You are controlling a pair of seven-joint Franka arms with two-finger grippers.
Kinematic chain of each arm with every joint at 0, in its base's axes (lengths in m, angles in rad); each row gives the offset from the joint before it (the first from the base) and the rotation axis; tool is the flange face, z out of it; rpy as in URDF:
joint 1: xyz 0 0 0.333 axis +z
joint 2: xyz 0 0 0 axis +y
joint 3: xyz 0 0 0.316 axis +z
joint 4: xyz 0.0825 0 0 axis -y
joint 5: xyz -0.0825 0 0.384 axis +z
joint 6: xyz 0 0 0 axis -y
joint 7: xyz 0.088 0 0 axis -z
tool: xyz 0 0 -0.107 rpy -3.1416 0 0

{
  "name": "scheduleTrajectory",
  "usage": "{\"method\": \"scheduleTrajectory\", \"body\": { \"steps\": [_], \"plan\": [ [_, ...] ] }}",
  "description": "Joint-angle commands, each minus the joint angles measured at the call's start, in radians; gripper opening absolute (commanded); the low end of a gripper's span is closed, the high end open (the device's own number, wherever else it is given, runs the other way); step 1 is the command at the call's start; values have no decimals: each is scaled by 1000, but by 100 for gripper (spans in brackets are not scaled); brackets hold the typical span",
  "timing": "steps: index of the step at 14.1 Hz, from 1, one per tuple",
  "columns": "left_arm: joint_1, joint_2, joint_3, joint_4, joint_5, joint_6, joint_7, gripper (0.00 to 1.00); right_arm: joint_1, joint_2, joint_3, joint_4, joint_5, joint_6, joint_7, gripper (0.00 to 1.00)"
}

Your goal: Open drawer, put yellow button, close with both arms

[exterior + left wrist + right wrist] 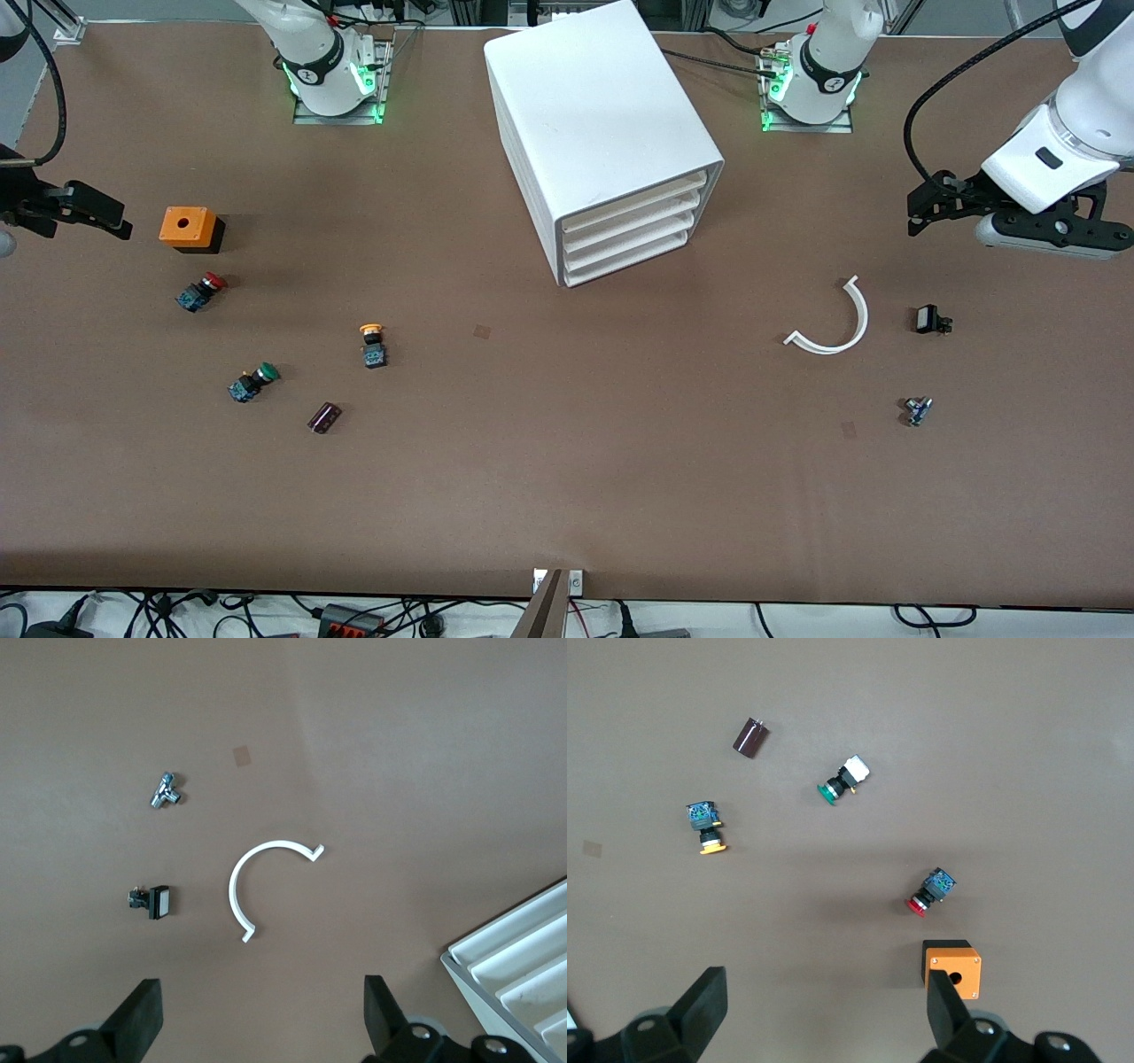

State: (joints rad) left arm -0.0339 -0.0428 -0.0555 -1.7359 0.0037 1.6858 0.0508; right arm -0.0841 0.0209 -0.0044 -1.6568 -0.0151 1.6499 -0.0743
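The white cabinet [602,124] stands at the middle of the table near the bases, and its edge shows in the left wrist view [514,957]. Its top drawer [636,202] is shut, like the three below. The yellow button [372,344] lies on the table toward the right arm's end, nearer the front camera than the cabinet; it also shows in the right wrist view [704,826]. My left gripper [921,211] [261,1001] hangs open and empty over the table at the left arm's end. My right gripper [102,213] [824,992] hangs open and empty beside the orange box.
An orange box [188,228], a red button [202,291], a green button [252,381] and a dark cylinder [324,417] lie around the yellow button. A white curved strip [837,323], a small black part [930,320] and a metal fitting [917,410] lie under the left gripper.
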Motion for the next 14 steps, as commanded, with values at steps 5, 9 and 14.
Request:
{"method": "scheduleTrajectory", "body": {
  "steps": [5, 9, 14],
  "plan": [
    [0, 9, -1, 27, 22, -34, 11, 100, 0, -12, 7, -12, -11, 8, 8, 100],
    [0, 7, -3, 27, 22, -34, 9, 100, 0, -3, 7, -14, -8, 4, 5, 100],
    [-21, 20, -12, 29, 2, -81, 21, 100, 29, 59, 7, -12, -11, 11, -4, 100]
  ]
}}
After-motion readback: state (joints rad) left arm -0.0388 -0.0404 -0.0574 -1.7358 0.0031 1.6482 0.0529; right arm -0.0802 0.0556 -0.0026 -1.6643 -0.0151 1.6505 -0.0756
